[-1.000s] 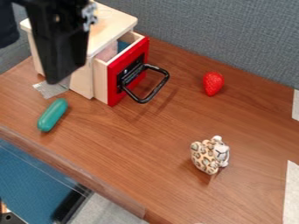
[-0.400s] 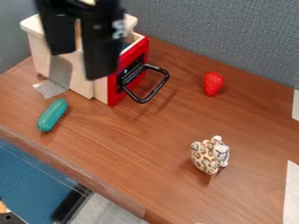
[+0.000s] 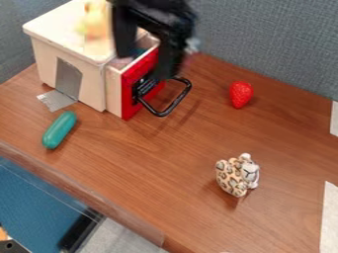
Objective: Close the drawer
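Observation:
The gripper [image 3: 145,66] hangs at the top centre over the wooden box's drawer, its two fingers apart with nothing seen between them. One finger is over the drawer's open top, and the other is in front of the upper part of the red face. The drawer [image 3: 129,105] stands partly out of the pale wooden box [image 3: 92,86]. Its black loop handle [image 3: 173,105] sticks out toward the lower right. I cannot tell whether the gripper touches the drawer.
A teal capsule-shaped object [image 3: 59,130] lies left of the drawer, near the table's front edge. A red strawberry [image 3: 241,94] is to the right, and a spotted animal figure [image 3: 237,175] stands lower right. A grey partition [image 3: 271,44] rises behind the table [image 3: 165,173].
My gripper has moved right, from over the box to over the drawer's front, uncovering the box's left part. The drawer has not visibly moved.

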{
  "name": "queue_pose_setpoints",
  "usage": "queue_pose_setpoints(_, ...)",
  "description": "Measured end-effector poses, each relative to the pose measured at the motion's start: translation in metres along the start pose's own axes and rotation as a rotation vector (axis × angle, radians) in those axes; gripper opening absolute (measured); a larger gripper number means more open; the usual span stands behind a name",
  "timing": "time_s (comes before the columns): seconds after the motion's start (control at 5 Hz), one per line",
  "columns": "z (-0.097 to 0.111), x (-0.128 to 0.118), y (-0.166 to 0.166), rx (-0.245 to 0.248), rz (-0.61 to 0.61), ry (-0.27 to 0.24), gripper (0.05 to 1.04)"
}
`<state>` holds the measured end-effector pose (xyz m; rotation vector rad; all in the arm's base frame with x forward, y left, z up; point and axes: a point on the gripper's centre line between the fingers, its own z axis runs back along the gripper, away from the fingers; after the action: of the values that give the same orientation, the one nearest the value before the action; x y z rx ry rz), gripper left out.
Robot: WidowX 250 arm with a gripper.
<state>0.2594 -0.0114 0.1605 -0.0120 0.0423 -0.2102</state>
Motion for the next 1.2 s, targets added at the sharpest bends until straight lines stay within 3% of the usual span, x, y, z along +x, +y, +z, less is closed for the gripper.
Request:
queue_pose_setpoints(0.2,-0.021,0.041,0.003,0.078,0.072,-0.035,1.0)
queue_pose_setpoints(0.4,-0.061,0.091,-0.001,0.167,0.128,-0.087,1.0)
queue_pose_setpoints(0.6,-0.086,0.117,0.002,0.339,0.146,-0.144,1.0)
queue_pose_setpoints(0.8,-0.103,0.127,0.02,0.48,0.135,-0.169,1.0)
queue_pose_setpoints(1.0,-0.107,0.125,0.039,0.508,0.153,-0.151,1.0)
queue_pose_setpoints(1.2,-0.116,0.116,0.063,0.515,0.204,-0.099,1.0)
